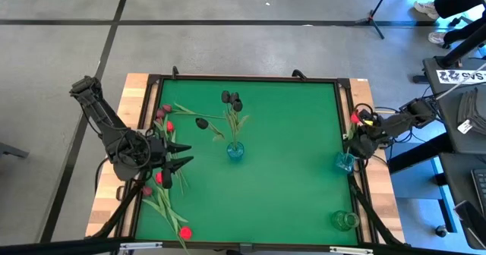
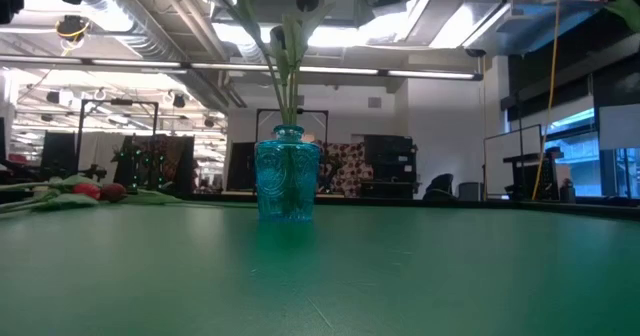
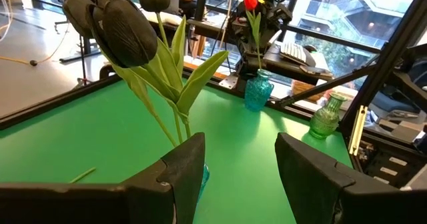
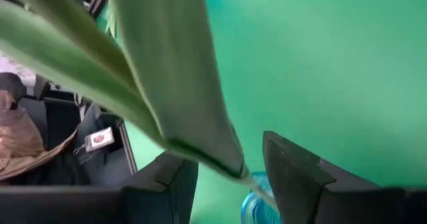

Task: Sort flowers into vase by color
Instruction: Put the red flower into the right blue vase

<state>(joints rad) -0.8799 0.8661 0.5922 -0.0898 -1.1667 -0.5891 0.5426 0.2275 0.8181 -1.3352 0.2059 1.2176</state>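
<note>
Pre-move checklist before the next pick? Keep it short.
1. Red tulip stem in blue vase at the right edge: ok.
2. Right pincer let go of it: ok.
3. Left pincer open and empty: ok.
4. Black tulips standing in the centre blue vase: ok.
5. Green vase upright and empty: ok.
6. Loose flowers still to sort by the left pincer: not ok.
</note>
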